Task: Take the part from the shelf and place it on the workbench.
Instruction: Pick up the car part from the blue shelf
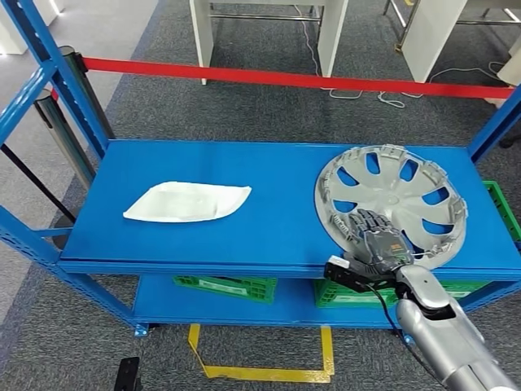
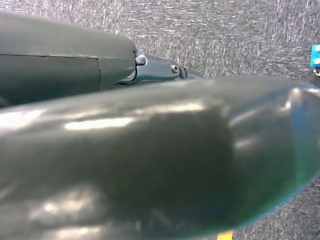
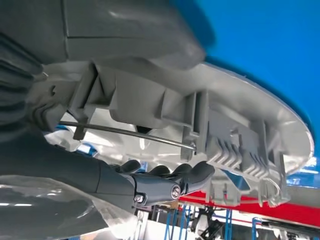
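Gripping one hubcap (image 1: pixel 393 199): right hand (image 1: pixel 378 242); shelf (image 1: pixel 282 220).

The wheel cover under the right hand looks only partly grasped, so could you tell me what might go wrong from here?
1. The right hand holds the wheel cover only at its near rim, so the wide disc may tilt or slip when lifted.
2. The fingers sit among thin clips and a wire ring, which might snag or bend.
3. The cover overhangs the shelf edge and could drop toward the green crate below.
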`<state>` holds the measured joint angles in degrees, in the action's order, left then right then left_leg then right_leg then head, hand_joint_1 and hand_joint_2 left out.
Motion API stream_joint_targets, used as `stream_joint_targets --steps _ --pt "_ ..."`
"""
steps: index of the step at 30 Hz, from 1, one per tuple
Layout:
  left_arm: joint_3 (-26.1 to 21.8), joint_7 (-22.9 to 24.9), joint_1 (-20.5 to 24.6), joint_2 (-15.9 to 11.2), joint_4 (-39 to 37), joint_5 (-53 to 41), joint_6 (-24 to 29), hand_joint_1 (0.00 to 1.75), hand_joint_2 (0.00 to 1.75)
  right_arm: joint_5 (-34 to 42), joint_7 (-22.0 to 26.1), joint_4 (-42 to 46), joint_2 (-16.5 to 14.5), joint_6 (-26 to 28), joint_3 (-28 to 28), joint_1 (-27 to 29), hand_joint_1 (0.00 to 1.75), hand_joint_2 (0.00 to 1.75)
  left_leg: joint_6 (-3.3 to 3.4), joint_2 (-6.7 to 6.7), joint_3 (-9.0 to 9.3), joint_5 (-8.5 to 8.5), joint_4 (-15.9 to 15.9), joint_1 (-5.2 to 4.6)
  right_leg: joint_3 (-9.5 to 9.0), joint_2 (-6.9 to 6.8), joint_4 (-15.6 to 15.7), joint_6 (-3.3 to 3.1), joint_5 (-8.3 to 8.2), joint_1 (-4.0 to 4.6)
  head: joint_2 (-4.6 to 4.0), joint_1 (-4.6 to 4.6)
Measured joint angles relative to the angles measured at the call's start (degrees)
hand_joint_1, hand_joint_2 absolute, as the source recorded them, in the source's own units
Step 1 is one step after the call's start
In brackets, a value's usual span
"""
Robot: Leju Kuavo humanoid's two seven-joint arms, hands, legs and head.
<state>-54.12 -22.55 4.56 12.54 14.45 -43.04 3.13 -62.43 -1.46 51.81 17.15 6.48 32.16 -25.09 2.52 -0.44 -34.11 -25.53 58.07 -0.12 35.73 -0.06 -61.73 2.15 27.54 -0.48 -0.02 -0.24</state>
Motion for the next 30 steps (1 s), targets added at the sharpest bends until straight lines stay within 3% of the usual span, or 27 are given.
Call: stream_joint_targets --steps 2,6,8,10,11,12,13,14,15,17,18,20,22,25,26,27,28,30 --pt "0.0 0.0 0.0 0.0 0.0 0.0 -0.2 0.0 0.0 -0.7 -0.5 -1.1 -0.8 -0.2 -0.3 -0.5 0.0 1.75 -0.49 0.05 -0.06 -0.05 0.1 -0.12 -2.33 0.06 4.2 -0.47 -0.91 0.24 0.01 -0.09" --pt "-0.1 0.0 0.1 0.0 0.0 -0.1 0.0 0.0 0.0 -2.2 -2.0 -3.9 -2.2 0.2 -1.2 -1.7 0.0 1.75 -1.81 0.13 -0.04 -0.83 1.1 -0.09 -3.24 0.03 5.1 -1.58 -1.1 0.13 0.0 -0.34" --pt "-0.2 0.0 0.1 0.0 0.0 -0.1 0.1 0.0 0.0 -2.6 -2.4 -5.3 -2.8 0.4 -1.8 -2.2 0.0 1.75 -2.52 0.15 -1.84 -3.81 5.8 0.12 -3.69 -0.15 5.6 -2.07 -1.3 -0.13 0.0 -0.68" --pt "-0.2 0.0 0.0 0.0 0.0 -0.1 0.2 0.0 0.0 -2.7 -2.5 -6.4 -3.4 0.5 -2.3 -2.4 0.0 1.75 -2.98 0.16 -4.94 -7.41 13.1 0.46 -3.72 -0.2 5.6 -2.29 -1.32 -0.17 0.0 -0.84" --pt "-0.2 0.1 -0.1 0.0 0.0 -0.1 0.3 0.0 0.0 -2.7 -2.5 -6.9 -3.6 0.6 -2.5 -2.5 0.0 1.75 -3.12 0.16 -5.92 -8.17 15.6 0.61 -3.71 -0.18 5.6 -2.28 -1.33 -0.19 0.0 -0.84" --pt "-0.2 0.1 -0.1 0.0 0.0 -0.1 0.4 0.0 0.0 -2.8 -2.6 -7.2 -3.8 0.6 -2.7 -2.6 0.0 1.75 -3.24 0.17 -6.16 -8.0 16.4 0.76 -3.71 -0.14 5.5 -2.25 -1.34 -0.23 0.0 -0.85" --pt "-0.3 0.1 -0.1 0.0 0.0 -0.1 0.5 0.0 0.0 -2.8 -2.7 -7.6 -3.9 0.6 -2.9 -2.6 0.0 1.75 -3.34 0.17 -5.36 -6.78 15.0 0.93 -3.72 -0.09 5.5 -2.17 -1.35 -0.29 0.0 -0.84" --pt "-0.3 0.2 -0.1 0.0 0.0 -0.1 0.7 0.0 0.0 -2.9 -2.8 -8.0 -4.0 0.6 -3.2 -2.7 0.0 1.75 -3.49 0.17 -3.56 -4.81 11.6 1.15 -3.75 -0.03 5.4 -1.98 -1.32 -0.38 0.0 -0.84" --pt "-0.3 0.4 -0.1 0.0 0.0 -0.1 0.9 0.0 0.0 -2.9 -2.9 -8.4 -4.1 0.6 -3.6 -2.9 0.44 1.75 -3.66 0.15 -1.52 -3.27 7.6 1.32 -3.7 0.01 5.1 -1.65 -1.23 -0.36 0.0 -0.85" --pt "-0.3 0.7 0.0 0.1 0.0 -0.1 1.1 0.0 0.0 -2.9 -3.0 -9.3 -4.2 0.6 -4.6 -3.2 1.31 1.75 -3.34 -0.09 1.4 -1.67 1.8 1.47 -3.32 0.2 4.6 -0.83 -0.99 -0.24 0.0 -0.9" --pt "-0.3 0.9 0.1 0.1 0.0 -0.1 1.2 0.0 0.0 -2.9 -3.0 -9.7 -4.2 0.5 -5.1 -3.4 1.75 1.75 -2.91 -0.2 1.74 -1.84 1.0 1.4 -3.11 0.28 4.5 -0.46 -0.96 -0.15 0.0 -0.9" --pt "-0.3 1.0 0.1 0.1 0.0 -0.1 1.4 0.0 0.0 -2.9 -3.0 -10.6 -4.2 0.3 -5.8 -3.6 1.75 1.75 -1.81 -0.22 1.67 -1.76 0.9 1.28 -2.88 0.37 4.7 0.13 -1.03 -0.26 0.0 -0.81" --pt "-0.3 1.0 0.1 0.2 0.0 -0.1 1.4 0.0 0.0 -2.9 -2.8 -11.5 -4.2 0.2 -6.5 -3.6 1.75 1.75 -0.95 -0.03 1.59 -1.5 0.8 1.29 -2.1 0.32 3.1 0.57 0.32 -0.39 0.0 -0.75" --pt "-0.4 1.0 0.2 0.2 0.0 -0.1 1.4 0.0 0.0 -2.9 -2.1 -12.6 -4.2 0.1 -7.3 -3.7 1.75 1.75 -0.19 0.26 1.22 -1.27 0.7 1.0 2.75 0.21 -7.4 0.8 6.04 -0.37 0.0 -0.69" --pt "-0.5 0.9 0.1 0.2 0.0 -0.1 1.4 0.0 0.0 -2.9 -1.8 -12.8 -4.2 0.1 -7.5 -3.8 1.75 1.75 -0.09 0.33 1.14 -1.24 0.7 0.82 4.32 0.21 -10.7 0.72 7.22 -0.32 0.0 -0.71" --pt "-0.5 0.9 0.1 0.2 0.0 -0.1 1.4 0.0 0.0 -2.9 -1.6 -13.0 -4.2 0.1 -7.7 -3.8 1.75 1.75 -0.04 0.38 1.12 -1.22 0.8 0.65 4.97 0.21 -12.1 0.53 7.31 -0.23 0.0 -0.71" --pt "-0.6 0.9 0.1 0.2 0.0 -0.1 1.4 0.0 0.0 -3.0 -1.4 -13.1 -4.2 0.1 -7.9 -3.9 1.75 1.75 0.0 0.4 1.16 -1.22 0.8 0.48 4.52 0.22 -11.2 0.19 6.32 -0.09 0.0 -0.7" --pt "-0.7 0.8 0.2 0.2 0.0 -0.2 1.3 0.0 0.0 -3.0 -1.0 -13.3 -4.2 0.1 -8.3 -4.3 1.75 1.75 0.02 0.42 1.33 -1.22 0.8 0.18 0.72 0.21 -4.0 -1.07 2.59 0.47 0.0 -0.7"
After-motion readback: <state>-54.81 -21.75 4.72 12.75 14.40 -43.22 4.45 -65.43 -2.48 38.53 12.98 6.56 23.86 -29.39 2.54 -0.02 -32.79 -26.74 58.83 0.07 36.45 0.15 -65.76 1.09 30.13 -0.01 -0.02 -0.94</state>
